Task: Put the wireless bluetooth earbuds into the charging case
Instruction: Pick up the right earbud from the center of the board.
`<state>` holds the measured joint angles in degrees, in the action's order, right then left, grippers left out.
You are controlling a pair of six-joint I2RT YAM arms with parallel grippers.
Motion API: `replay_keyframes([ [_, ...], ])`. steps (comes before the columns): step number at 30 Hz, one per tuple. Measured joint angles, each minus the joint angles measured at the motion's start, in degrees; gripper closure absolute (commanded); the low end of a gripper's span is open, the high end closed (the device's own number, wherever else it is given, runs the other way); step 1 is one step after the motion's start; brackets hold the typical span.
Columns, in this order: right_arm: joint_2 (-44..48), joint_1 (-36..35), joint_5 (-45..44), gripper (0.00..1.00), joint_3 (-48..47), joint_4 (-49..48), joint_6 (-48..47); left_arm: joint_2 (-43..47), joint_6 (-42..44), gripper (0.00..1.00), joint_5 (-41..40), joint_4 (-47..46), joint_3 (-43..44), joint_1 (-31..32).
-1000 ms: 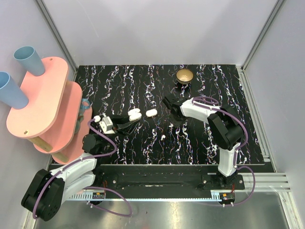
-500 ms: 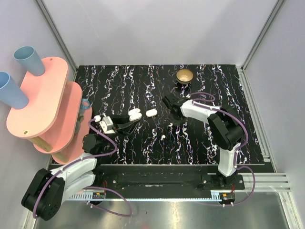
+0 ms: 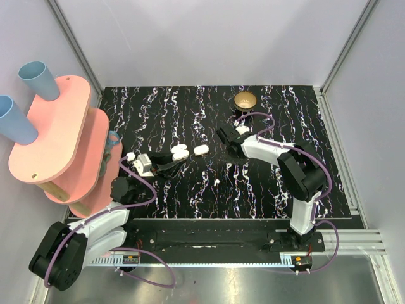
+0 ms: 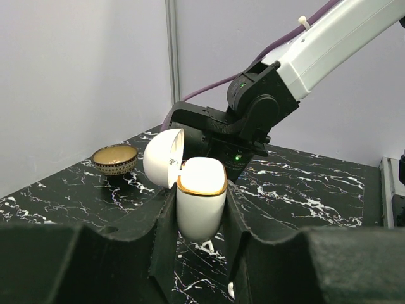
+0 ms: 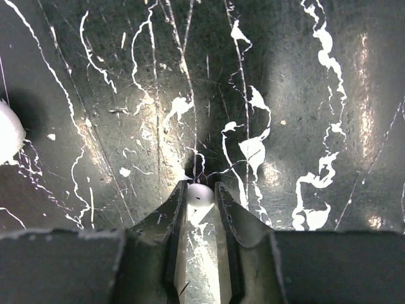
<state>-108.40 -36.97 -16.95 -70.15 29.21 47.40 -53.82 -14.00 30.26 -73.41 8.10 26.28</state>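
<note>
My left gripper is shut on the charging case. The case is white with a gold rim, stands upright between the black fingers, and its lid hangs open to the left. My right gripper points down at the marbled tabletop, shut on one tiny white earbud at its fingertips. A second small white bud lies on the table nearer the arms. A white oval piece rests between the two grippers.
A gold dish on a black base stands at the back of the table. A pink three-tier shelf with blue cups fills the left side. Grey walls enclose the table.
The right jaws have narrowed onto the earbud and the right wrist has shifted slightly. The left gripper and the case have not moved.
</note>
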Motion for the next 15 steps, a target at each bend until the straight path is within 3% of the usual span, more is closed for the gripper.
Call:
replay_keyframes([
  [7,-0.24,-0.55,0.13,0.73,-0.37,-0.59,-8.24,-0.7,0.0,1.0,0.02,0.04,0.02,0.0],
  [15,-0.31,-0.96,0.07,0.69,-0.44,-0.68,-11.13,-0.7,0.0,1.0,0.04,0.0,0.02,0.0],
])
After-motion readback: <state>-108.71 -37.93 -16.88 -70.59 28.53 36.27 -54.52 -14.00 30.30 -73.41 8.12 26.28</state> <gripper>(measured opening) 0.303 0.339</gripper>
